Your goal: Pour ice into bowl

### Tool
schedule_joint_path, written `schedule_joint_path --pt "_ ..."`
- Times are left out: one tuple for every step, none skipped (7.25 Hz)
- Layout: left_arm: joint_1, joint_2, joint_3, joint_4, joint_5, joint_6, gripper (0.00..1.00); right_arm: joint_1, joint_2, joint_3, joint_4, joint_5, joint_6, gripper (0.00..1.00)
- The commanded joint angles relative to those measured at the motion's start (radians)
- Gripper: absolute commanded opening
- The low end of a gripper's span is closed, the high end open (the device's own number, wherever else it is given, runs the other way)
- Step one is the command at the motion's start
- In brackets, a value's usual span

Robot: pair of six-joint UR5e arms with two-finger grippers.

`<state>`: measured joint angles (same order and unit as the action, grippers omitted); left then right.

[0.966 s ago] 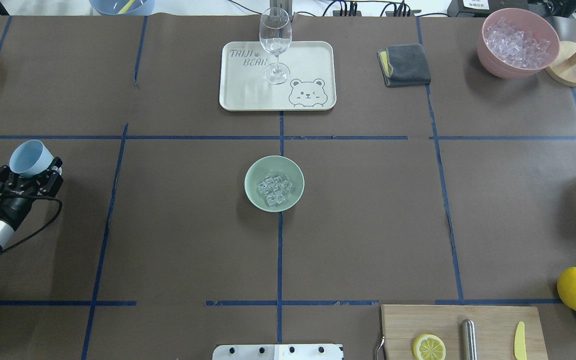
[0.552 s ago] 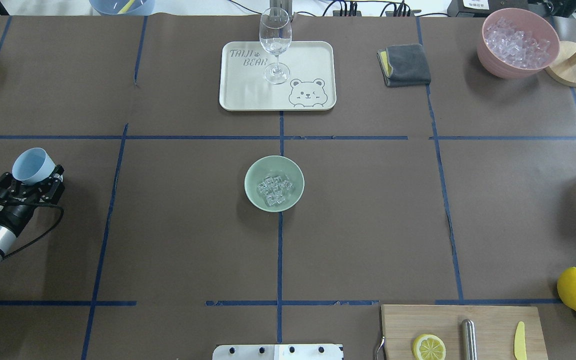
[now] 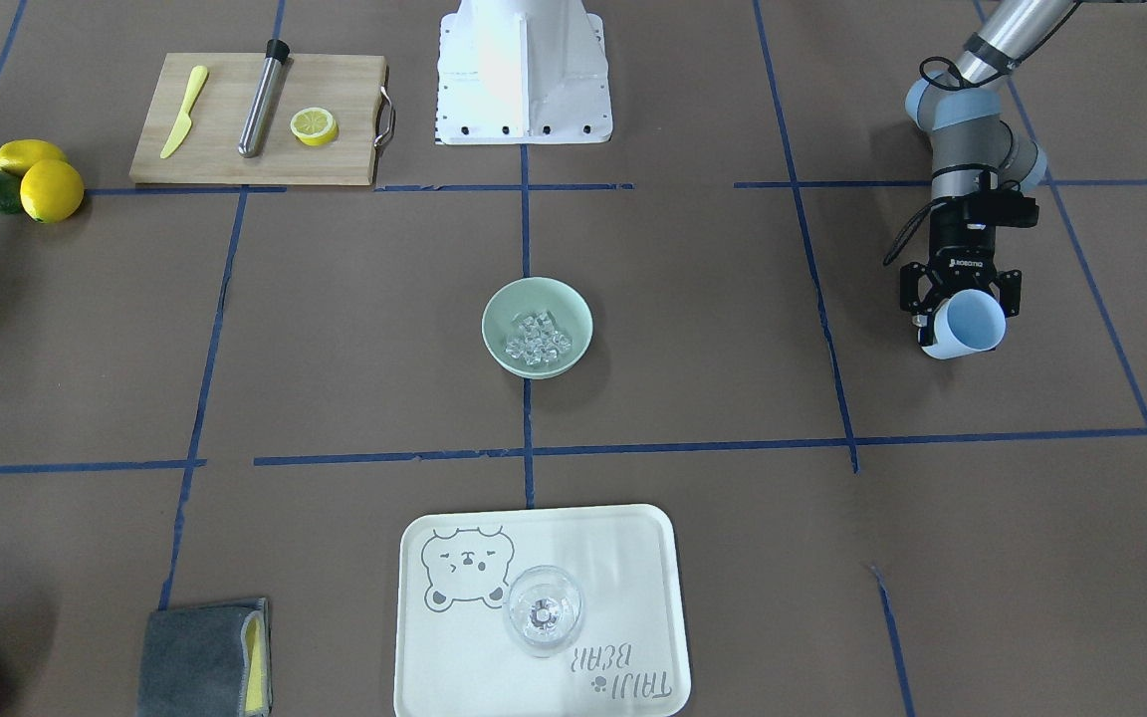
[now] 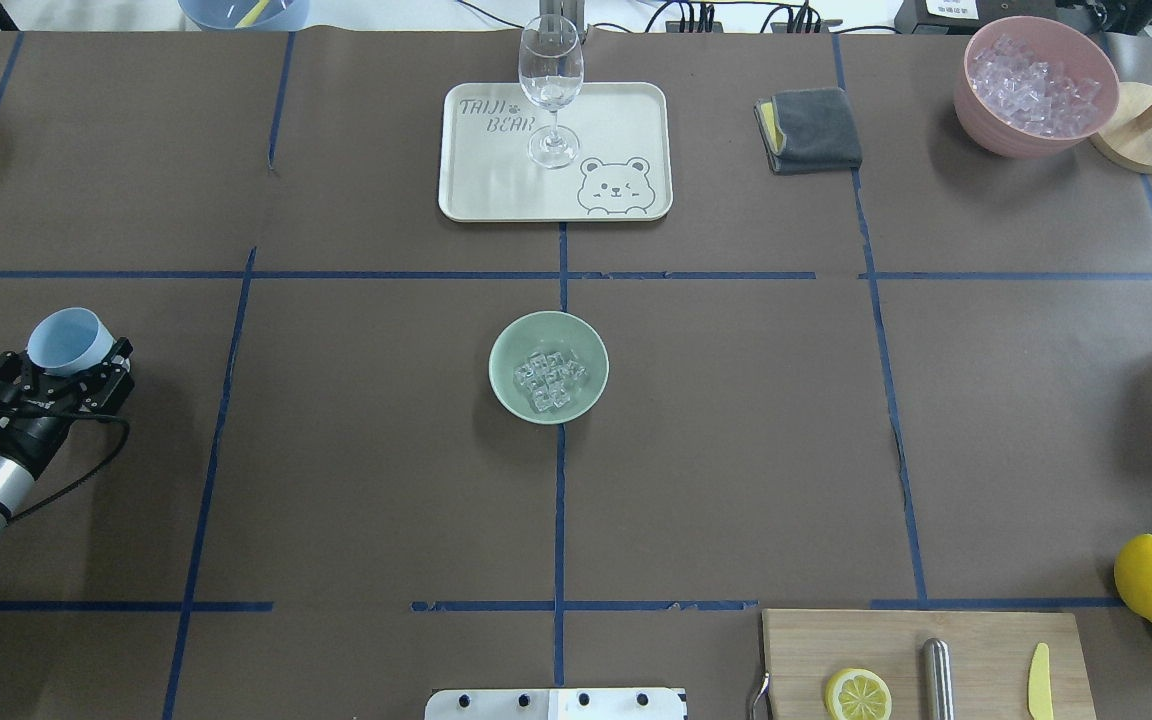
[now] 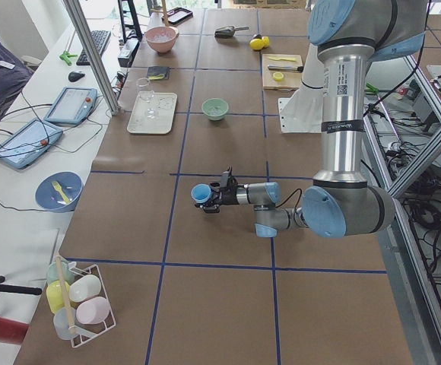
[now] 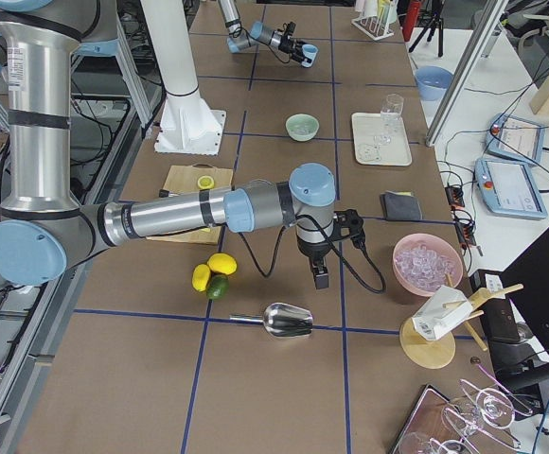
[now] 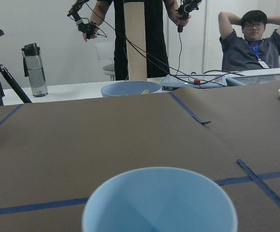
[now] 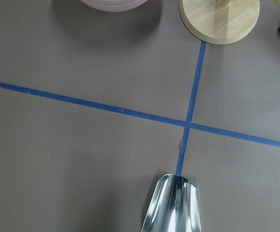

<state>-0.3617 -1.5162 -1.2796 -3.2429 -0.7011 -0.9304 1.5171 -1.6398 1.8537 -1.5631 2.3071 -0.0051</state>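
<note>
— Left hand (image 4: 73,362), state?
— Opening around the light blue cup (image 4: 68,338), one finger on each side of its wall. The cup is upright, mouth pointing up. It is at the counter's (image 4: 736,450) left end.
— Ice (image 4: 549,381), location?
— A small heap of clear cubes in the bottom of the mint-green bowl (image 4: 508,350). The bowl is upright at the counter's middle, on a blue tape line, well apart from the cup.
— Right hand (image 6: 321,277)?
— It hangs over the counter's right end, near the lemons, pointing down. Its fingers are wide open. A metal scoop (image 6: 289,322) lies on the counter just beside it.
— Surroundings, working outward from the bowl?
— Beyond the bowl is a cream tray (image 4: 626,110) with a wine glass (image 4: 550,75) standing on it. A folded grey cloth (image 4: 816,128) lies to the tray's right. A pink container (image 4: 976,115) heaped with more cubes sits at the far right corner. On the near right, a wooden cutting board (image 4: 986,640) carries a lemon half (image 4: 858,694).
</note>
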Motion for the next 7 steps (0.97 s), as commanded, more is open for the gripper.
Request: schedule_joint_path --pt "0.000 0.011 -0.010 -0.003 0.000 0.013 1.00 0.000 0.000 -0.001 0.000 0.000 0.001 1.00" --pt "-0.002 0.011 -0.020 -0.011 0.002 0.031 1.00 0.000 0.002 -0.001 0.000 0.000 0.002 1.00" --pt "-0.003 0.021 -0.049 -0.032 0.002 0.038 1.00 0.000 0.002 -0.001 0.000 0.000 0.002 1.00" --pt "-0.003 0.051 -0.090 -0.046 0.002 0.041 1.00 0.000 0.002 -0.001 0.000 0.000 0.002 1.00" --pt "-0.003 0.076 -0.131 -0.079 0.018 0.074 1.00 0.000 0.002 -0.001 0.000 0.000 0.004 1.00" --pt "-0.003 0.074 -0.136 -0.154 0.064 0.143 1.00 0.000 0.002 -0.001 0.000 0.000 0.004 1.00" --pt "-0.003 0.074 -0.144 -0.235 0.063 0.224 1.00 0.000 0.002 -0.001 0.000 0.000 0.004 1.00"
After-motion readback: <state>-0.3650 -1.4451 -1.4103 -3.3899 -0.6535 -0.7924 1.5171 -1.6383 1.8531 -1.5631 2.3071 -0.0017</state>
